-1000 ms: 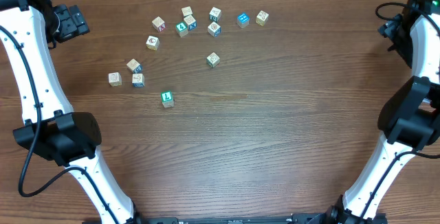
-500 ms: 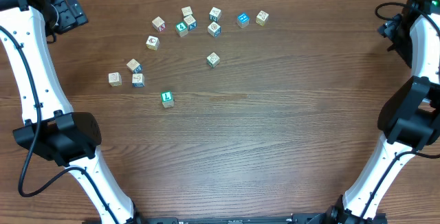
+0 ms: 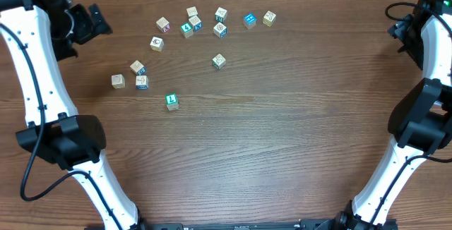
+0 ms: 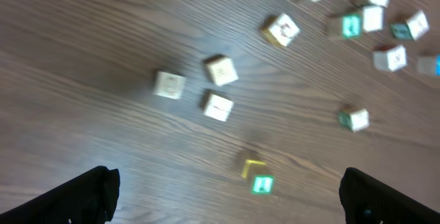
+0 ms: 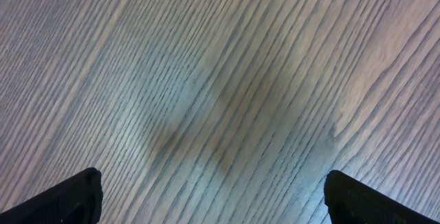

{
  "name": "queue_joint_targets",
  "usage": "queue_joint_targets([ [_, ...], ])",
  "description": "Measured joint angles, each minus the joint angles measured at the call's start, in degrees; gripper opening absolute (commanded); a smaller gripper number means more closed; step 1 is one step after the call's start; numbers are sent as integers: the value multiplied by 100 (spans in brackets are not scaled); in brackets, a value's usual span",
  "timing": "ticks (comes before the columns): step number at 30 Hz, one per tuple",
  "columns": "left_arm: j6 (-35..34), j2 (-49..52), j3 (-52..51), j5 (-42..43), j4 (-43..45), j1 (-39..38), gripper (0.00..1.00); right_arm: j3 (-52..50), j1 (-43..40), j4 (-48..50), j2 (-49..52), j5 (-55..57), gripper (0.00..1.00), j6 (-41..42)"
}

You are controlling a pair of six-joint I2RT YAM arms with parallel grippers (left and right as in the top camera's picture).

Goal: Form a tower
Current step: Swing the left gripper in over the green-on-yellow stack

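Overhead: on the wooden table [image 3: 282,152] the tower [image 3: 171,101] stands alone at 9 o'clock of the table's middle, with a teal top and a pale face. It touches nothing. Loose cubes [image 3: 219,61] lie scattered from 10 to 1 o'clock of it. The left gripper [image 3: 99,24] hangs beyond them at 10 o'clock.

Left wrist, blurred: its fingers [image 4: 89,196] sit in the bottom corners, spread wide and holding nothing. The tower is between them, toward 12 o'clock, with three pale cubes [image 4: 218,106] at 11 o'clock of it.

Right wrist: the right gripper [image 5: 213,207] is spread wide over bare wood, empty.
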Motion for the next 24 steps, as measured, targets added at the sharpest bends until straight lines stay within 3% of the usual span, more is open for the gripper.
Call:
queue_joint_targets([
  [18, 42, -48, -1604, -114, 0, -1792, 99, 0, 0, 0, 0, 0, 100, -2],
  [24, -125, -796, -2496, -505, 11, -2120, 100, 0, 2, 0, 0, 2, 100, -2],
])
